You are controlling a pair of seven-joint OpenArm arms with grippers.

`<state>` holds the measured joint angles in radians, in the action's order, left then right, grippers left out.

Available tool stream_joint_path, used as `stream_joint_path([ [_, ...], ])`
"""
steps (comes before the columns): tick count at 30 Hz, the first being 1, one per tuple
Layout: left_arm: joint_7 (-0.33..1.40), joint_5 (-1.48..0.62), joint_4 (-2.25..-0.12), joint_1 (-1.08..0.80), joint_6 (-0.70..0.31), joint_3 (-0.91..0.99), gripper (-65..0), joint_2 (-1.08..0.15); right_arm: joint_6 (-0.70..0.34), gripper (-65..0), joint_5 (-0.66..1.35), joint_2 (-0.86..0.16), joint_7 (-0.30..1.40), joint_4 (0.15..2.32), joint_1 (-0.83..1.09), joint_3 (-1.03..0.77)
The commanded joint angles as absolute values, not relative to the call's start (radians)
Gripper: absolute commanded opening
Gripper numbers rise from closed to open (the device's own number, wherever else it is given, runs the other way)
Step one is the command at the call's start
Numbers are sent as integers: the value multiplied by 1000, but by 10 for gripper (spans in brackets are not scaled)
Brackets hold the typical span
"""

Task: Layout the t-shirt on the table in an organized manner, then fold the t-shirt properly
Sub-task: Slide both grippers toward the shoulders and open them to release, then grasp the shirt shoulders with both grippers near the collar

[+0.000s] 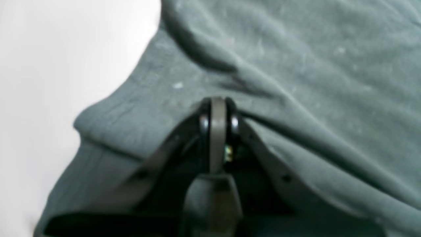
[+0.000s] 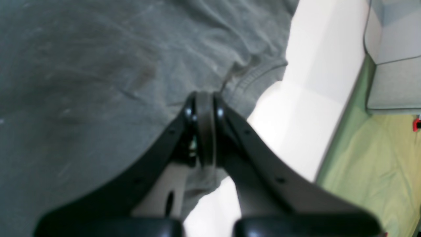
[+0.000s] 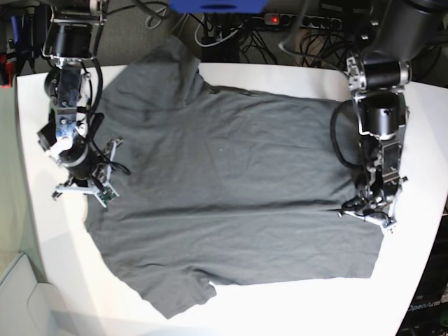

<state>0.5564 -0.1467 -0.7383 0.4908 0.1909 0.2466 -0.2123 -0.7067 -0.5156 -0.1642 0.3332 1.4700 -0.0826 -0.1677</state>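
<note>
The dark grey t-shirt lies spread nearly flat on the white table, its neck toward the base view's left and its hem toward the right. My left gripper stands near the neck. In the left wrist view it is shut, and creases in the cloth run into its tips. My right gripper is at the hem. It is shut at the stitched edge.
Cables and a power strip run behind the table's far edge. Green floor and a pale grey box lie past the table edge beside my right arm. Both sleeves lie flat on the neck side.
</note>
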Motion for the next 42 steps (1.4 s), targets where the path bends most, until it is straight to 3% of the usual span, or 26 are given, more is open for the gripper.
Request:
stream_joint_path([
  [1, 598, -157, -765, 504, 189, 246, -649, -213, -698, -650, -501, -171, 317, 1469, -101, -168],
  [9, 720, -157, -928, 490, 189, 254, -646, -199, -698, -650, -501, -177, 312, 1319, -111, -173],
  [16, 837, -157, -1053, 446, 189, 254, -643, -206, -698, -650, -503, -179, 312, 1316, -102, -177],
  [19, 883, -157, -1145, 406, 188, 254, -550, -211, -698, -650, -501, -174, 312, 1359, -108, -223],
  [23, 966, -157, -1316, 317, 186, 254, -295, -220, -698, -643, -501, -171, 317, 1463, -110, -251],
  [25, 995, -157, -1425, 260, 186, 254, -190, -223, -698, -599, -501, -168, 321, 1517, -105, -262],
  [27, 1032, -157, -1535, 191, 186, 255, -137, -225, -698, -526, -501, -143, 352, 1572, -93, -302],
  [34, 1095, -157, -1778, -18, 177, 409, -131, -226, -698, -264, -501, -65, 504, 1692, -85, -423],
  [39, 1090, -154, -1794, -97, -47, 553, -129, -220, -698, -240, -501, -35, 555, 1728, -51, -458],
  [42, 1064, -150, -1767, -102, -125, 615, -129, -214, -698, -240, -501, -27, 553, 1730, -25, -458],
])
